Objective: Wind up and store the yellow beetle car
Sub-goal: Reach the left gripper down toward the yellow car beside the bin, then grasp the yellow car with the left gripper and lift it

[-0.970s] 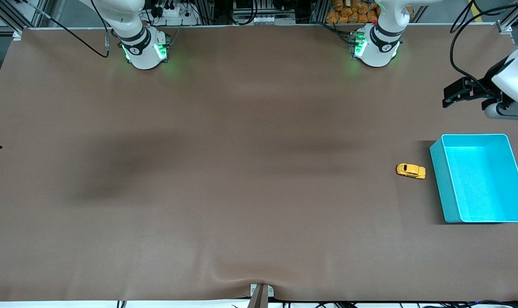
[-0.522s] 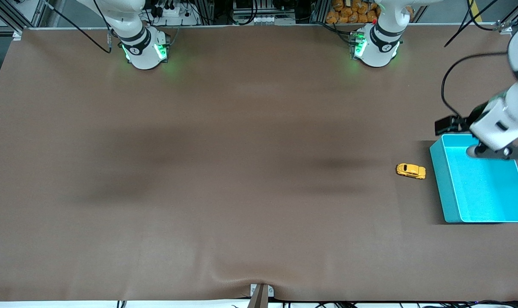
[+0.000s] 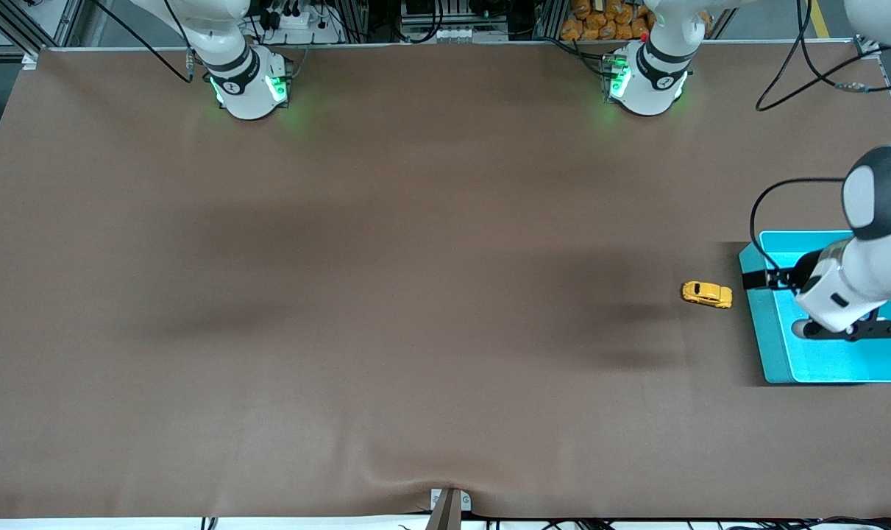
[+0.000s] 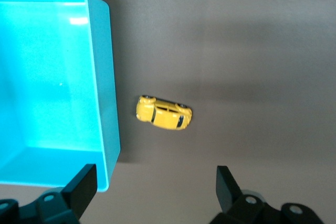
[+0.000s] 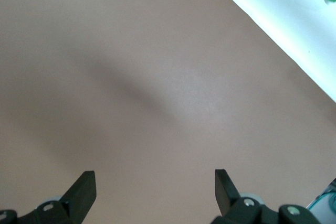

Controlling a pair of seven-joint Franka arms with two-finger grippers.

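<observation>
The task is barely beginning. The yellow beetle car (image 3: 706,294) is sitting on its wheels on the brown table (image 3: 416,294), untouched, at the left arm's end, just beside the teal bin (image 3: 761,338) and clear of its wall. Nothing is lying in the part of the bin that shows. So the winding is not yet done, judging by the car resting free, and neither is the storing.

The left gripper (image 4: 155,192) is hanging over the bin's edge and the strip of table by the car, its fingers spread wide and holding nothing. The right gripper (image 5: 155,192) is waiting with its fingers equally wide and empty, over bare table near that table's edge.

In the front view, the left arm's white wrist is covering its own fingers, so the gap between them is not showing there; the left wrist view is showing both dark fingertips and the car lying past them, side-on, with its dark windows visible. That wrist view is also showing the bin's rounded corner and smooth floor. The front view alone is giving the whole layout: both bases, the long empty stretch of table, and the car's place relative to the bin. The right gripper is probably outside the front view altogether; only its own wrist view is showing it.
</observation>
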